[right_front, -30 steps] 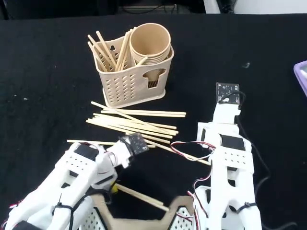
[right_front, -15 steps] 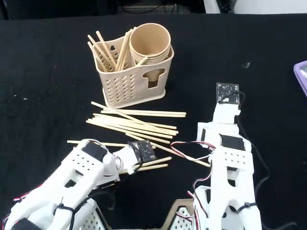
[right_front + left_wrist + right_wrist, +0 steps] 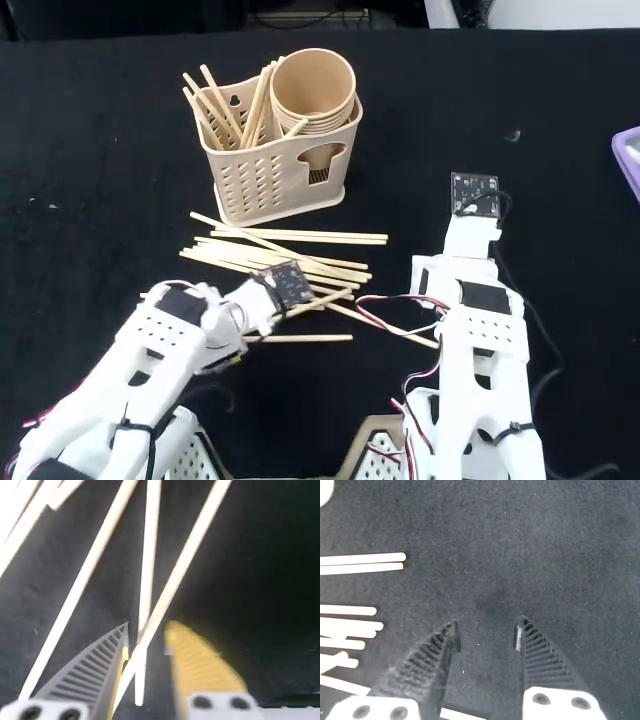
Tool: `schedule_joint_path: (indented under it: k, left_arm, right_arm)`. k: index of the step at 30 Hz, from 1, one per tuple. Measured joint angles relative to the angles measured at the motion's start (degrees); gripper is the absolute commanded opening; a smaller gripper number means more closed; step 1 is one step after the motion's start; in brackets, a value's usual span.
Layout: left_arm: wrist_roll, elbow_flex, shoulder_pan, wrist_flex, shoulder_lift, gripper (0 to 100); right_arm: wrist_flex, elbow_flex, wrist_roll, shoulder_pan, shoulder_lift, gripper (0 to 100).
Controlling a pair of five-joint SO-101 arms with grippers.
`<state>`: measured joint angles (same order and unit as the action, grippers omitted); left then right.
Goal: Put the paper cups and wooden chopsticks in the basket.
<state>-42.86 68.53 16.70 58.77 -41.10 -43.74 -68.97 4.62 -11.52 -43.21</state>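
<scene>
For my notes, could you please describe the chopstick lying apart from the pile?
Start at the basket on the black table; loose chopsticks lie piled before it. Farther from the basket, one chopstick lies between the left gripper's fingers, level across the view, touching none of the pile.

Matt black cloth table, wood chopsticks, prob. plastic basket

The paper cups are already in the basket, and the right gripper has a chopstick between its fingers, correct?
Wrong arm. The paper cups are in the basket, but it is the left gripper that has a chopstick between its fingers, as the left wrist view shows. The right gripper is open over bare black cloth.
</scene>
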Motion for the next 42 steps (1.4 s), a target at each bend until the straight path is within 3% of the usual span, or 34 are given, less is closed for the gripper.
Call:
schedule_joint_path:
  k: [7, 15, 27, 32, 42]
  left_arm:
    - [0.0, 0.3, -2.1, -0.8, 0.0, 22]
    - [-0.1, 1.7, 0.1, -8.6, 0.0, 22]
    - [6.2, 4.7, 0.4, -12.2, 0.0, 22]
    - [6.4, 4.7, 0.8, -12.3, -0.1, 3]
    - [6.7, 4.7, 0.9, -9.1, 0.0, 3]
  right_arm:
    - [0.0, 0.0, 0.0, 0.0, 0.0, 18.2]
    - [0.0, 0.0, 0.0, 0.0, 0.0, 18.2]
    - [0.0, 0.0, 0.0, 0.0, 0.0, 18.3]
    - [0.0, -0.2, 0.0, 0.0, 0.0, 18.3]
    - [0.0, -0.2, 0.0, 0.0, 0.0, 18.3]
